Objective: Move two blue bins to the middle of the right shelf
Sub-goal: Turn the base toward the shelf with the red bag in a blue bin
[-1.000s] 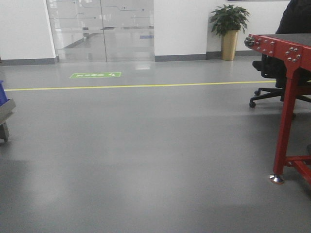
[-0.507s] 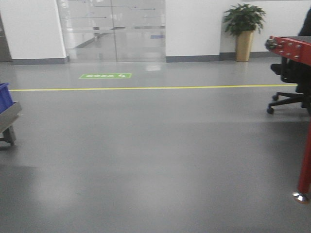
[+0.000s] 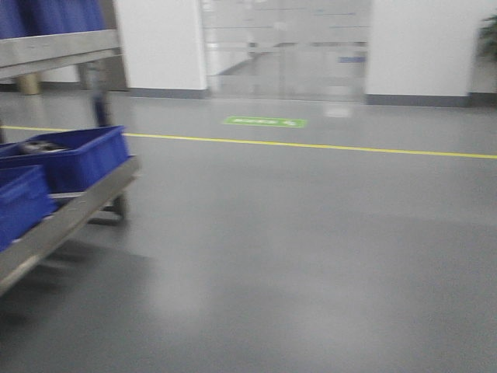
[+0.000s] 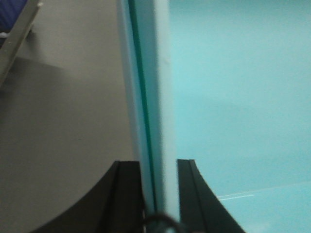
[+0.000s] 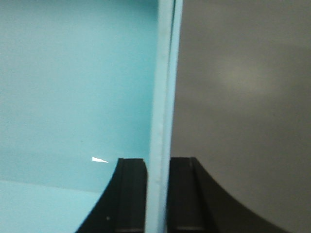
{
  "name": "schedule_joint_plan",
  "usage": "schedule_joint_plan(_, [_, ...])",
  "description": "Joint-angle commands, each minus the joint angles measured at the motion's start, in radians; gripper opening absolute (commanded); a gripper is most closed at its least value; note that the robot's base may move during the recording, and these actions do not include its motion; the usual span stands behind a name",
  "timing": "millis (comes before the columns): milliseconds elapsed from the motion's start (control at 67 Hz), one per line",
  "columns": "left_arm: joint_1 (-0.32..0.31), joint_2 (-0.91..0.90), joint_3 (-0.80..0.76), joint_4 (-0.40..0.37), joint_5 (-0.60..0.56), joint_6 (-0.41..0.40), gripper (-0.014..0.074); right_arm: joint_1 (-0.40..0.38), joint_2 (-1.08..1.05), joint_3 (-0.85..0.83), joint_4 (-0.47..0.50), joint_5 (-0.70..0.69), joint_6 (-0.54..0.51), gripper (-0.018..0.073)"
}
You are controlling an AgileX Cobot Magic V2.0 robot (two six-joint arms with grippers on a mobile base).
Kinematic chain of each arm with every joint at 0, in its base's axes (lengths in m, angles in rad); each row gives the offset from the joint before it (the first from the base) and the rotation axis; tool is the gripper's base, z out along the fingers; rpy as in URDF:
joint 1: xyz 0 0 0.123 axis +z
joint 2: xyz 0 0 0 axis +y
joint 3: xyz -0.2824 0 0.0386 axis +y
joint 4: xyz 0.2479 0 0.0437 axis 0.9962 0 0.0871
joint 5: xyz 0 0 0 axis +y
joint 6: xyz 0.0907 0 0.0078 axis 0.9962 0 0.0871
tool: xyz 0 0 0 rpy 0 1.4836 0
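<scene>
Grey floor point(image 3: 311, 256) ahead of me, glossy, picture blurred. A yellow line point(image 3: 311, 145) runs across it, and just beyond lies a green floor marking point(image 3: 265, 121) – its print too smeared to read. Glass doors point(image 3: 286, 48) sit in the white wall point(image 3: 423, 47) behind. At my left, a steel rack point(image 3: 66, 221) carries dark blue bins point(image 3: 74, 158) on its low tier – more dark blue on the tier above. A bit of plant point(image 3: 489, 35) at the far right edge.
</scene>
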Motion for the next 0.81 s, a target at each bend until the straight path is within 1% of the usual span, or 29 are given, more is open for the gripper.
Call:
schedule_joint_plan(0, [-0.004,-0.019,-0.020,0.020,-0.086,0.022,-0.0111,-0.001,-0.020,-0.019,-0.013,-0.084,-0.014,-0.0162])
schedule_joint_plan(791, [-0.004,-0.019,-0.020,0.020,-0.086,0.022,-0.0111,-0.001,-0.020,-0.019,-0.013,-0.089,-0.014,-0.0162])
